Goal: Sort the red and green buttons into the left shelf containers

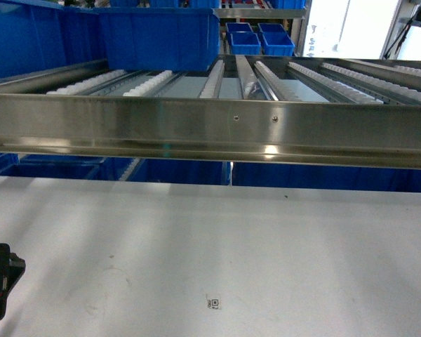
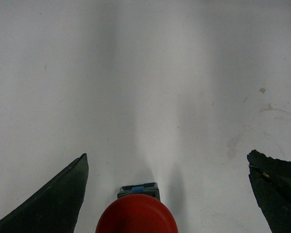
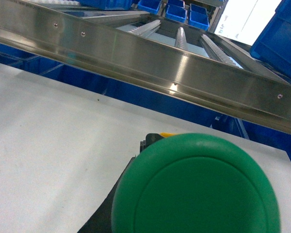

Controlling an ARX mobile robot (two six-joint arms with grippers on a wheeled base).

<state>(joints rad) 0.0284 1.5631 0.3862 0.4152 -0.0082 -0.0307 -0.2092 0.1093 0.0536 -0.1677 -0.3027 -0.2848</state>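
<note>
One marking I can find is a small square code sticker (image 1: 213, 303) stuck flat on the white surface (image 1: 266, 239), too small to read; there is also lettering on a white sheet behind the shelf at the upper right. Behind the surface runs the left shelf (image 1: 210, 130), a shiny steel rail across the front with lanes of white rollers sloping back behind it. A big blue container (image 1: 158, 35) sits on those rollers at the upper left, and I cannot see into it from here. Further back, small blue bins (image 1: 259, 38) stand in a cluster, open-topped, and what they hold cannot be made out. More blue bins show in the gap beneath the rail. Down in the left wrist view the left gripper (image 2: 167, 194) has its dark jaws spread wide, and the red button (image 2: 137, 213) stands on the surface between them, touching neither, its red cap nearest the camera and a dark body with a bit of blue behind it. In the right wrist view the green button (image 3: 196, 187) fills the foreground, its broad green cap facing the lens above the surface, with the steel rail beyond. The right gripper's jaws are hidden behind that cap, so I cannot tell how they stand.
</note>
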